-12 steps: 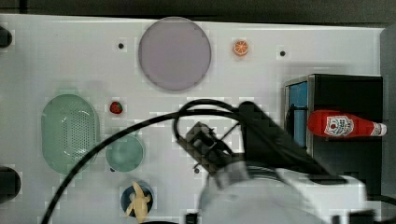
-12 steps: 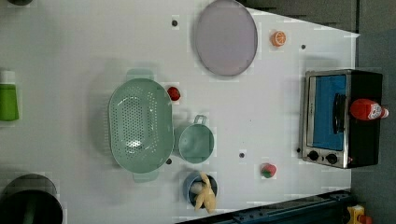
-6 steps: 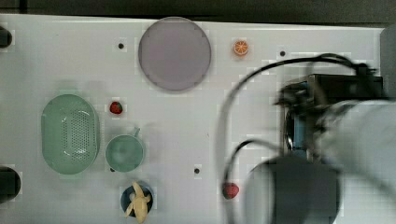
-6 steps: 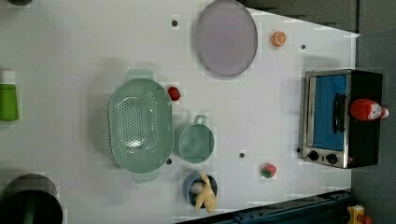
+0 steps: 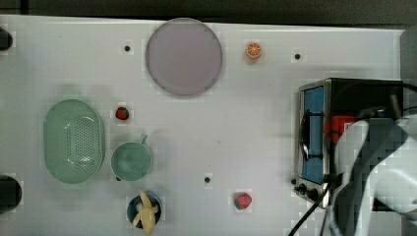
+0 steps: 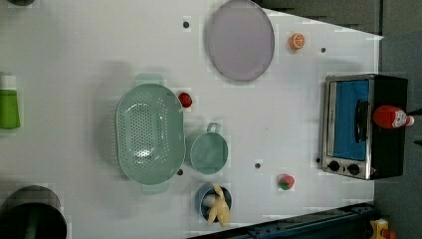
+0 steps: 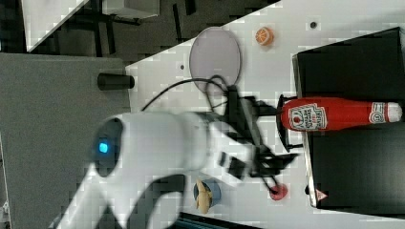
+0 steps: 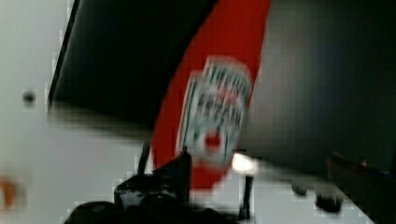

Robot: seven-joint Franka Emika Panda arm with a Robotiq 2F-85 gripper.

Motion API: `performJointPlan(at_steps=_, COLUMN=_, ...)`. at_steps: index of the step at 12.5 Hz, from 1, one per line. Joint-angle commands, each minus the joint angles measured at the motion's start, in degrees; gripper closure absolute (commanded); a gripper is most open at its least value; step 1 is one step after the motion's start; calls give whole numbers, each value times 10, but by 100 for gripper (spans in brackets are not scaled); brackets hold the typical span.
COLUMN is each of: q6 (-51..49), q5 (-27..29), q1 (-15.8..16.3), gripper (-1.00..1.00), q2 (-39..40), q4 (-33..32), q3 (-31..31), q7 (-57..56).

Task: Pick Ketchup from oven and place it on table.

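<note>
The ketchup (image 7: 334, 114) is a red bottle with a white label, lying on its side on the flat black top of the oven (image 7: 353, 167). Its white cap points to the right view's right. In the left view the ketchup (image 6: 390, 117) rests above the oven's blue door (image 6: 351, 119). My arm (image 5: 373, 177) hangs over the oven (image 5: 364, 93) in the top view and covers most of the ketchup (image 5: 336, 126). In the wrist view my gripper (image 8: 261, 186) is open just short of the bottle's base (image 8: 210, 116). Its fingers are spread wide with nothing between them. The white table (image 5: 236, 128) spreads beside the oven.
On the table lie a lilac plate (image 5: 183, 56), an orange slice (image 5: 253, 50), a green colander (image 5: 74, 141), a teal cup (image 5: 131, 161), a bowl with a banana (image 5: 145, 210) and two strawberries (image 5: 122, 113) (image 5: 242, 200). A green bottle (image 6: 9, 102) stands at the left view's left edge.
In the top view my arm has swung from the table's middle to the right, over the oven. The ketchup has stayed put on the oven top.
</note>
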Motion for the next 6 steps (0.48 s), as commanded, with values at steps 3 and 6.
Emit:
performJointPlan(at_steps=3, q6=78, q5=63, q1=12, gripper=-100, q2=30, q4=25, q3=-35, q7=-10)
performJointPlan(at_steps=6, q6=78, q5=127, q1=1, gripper=-100, q2=69, q4=25, q3=-44, q7=-10)
